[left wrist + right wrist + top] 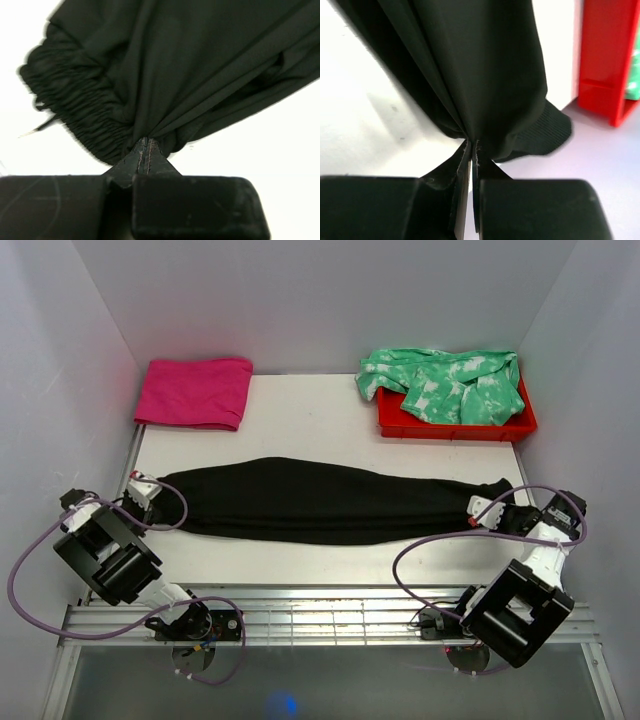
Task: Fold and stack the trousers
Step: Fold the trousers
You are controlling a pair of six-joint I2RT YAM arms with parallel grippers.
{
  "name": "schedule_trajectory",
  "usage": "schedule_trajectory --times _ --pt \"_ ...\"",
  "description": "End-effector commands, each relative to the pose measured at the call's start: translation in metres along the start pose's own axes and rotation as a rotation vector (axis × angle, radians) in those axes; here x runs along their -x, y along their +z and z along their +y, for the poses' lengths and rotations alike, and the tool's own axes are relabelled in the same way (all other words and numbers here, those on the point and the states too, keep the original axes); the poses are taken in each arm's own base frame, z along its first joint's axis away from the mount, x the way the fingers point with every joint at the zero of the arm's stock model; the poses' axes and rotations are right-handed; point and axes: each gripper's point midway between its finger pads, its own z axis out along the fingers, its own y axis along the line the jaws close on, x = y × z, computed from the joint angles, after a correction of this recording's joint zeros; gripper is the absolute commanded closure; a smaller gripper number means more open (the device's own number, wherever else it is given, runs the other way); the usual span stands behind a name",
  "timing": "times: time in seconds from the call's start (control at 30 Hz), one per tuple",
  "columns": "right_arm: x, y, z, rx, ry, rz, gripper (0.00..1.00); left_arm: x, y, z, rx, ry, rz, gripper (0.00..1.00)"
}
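Note:
The black trousers [320,500] lie stretched left to right across the white table, folded lengthwise. My left gripper [152,497] is shut on the gathered waistband end at the left; the left wrist view shows the fabric [165,70] pinched between the shut fingertips [145,144]. My right gripper [482,512] is shut on the cuffed ankle end at the right; the right wrist view shows the cloth [480,65] bunched into its tips [472,145], with the ribbed cuff [552,132] hanging beside them.
A folded magenta-pink cloth [195,392] lies at the back left. A red tray [455,425] at the back right holds a green-and-white tie-dye garment [445,383]; the tray also shows in the right wrist view [605,60]. Grey walls enclose the table.

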Motion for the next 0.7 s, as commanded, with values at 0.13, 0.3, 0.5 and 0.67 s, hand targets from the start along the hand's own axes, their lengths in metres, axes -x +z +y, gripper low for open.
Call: schedule_trajectory --times 0.13,0.3,0.5,0.67 --pt "-0.01 -0.001 -0.02 -0.027 -0.113 0.003 0.92 0.003 -0.015 0.02 0.045 0.099 0.013 1.0" --pt "-0.015 0.004 -0.001 0.006 -0.092 0.03 0.34 -0.017 -0.01 -0.015 -0.054 0.113 0.056 0.62" --pt "-0.014 -0.031 -0.076 -0.1 0.25 0.01 0.23 0.028 -0.036 -0.018 -0.063 0.14 -0.028 0.41" --pt "0.016 -0.057 -0.119 0.021 0.529 -0.111 0.09 0.091 -0.068 -0.008 -0.029 0.149 -0.136 0.31"
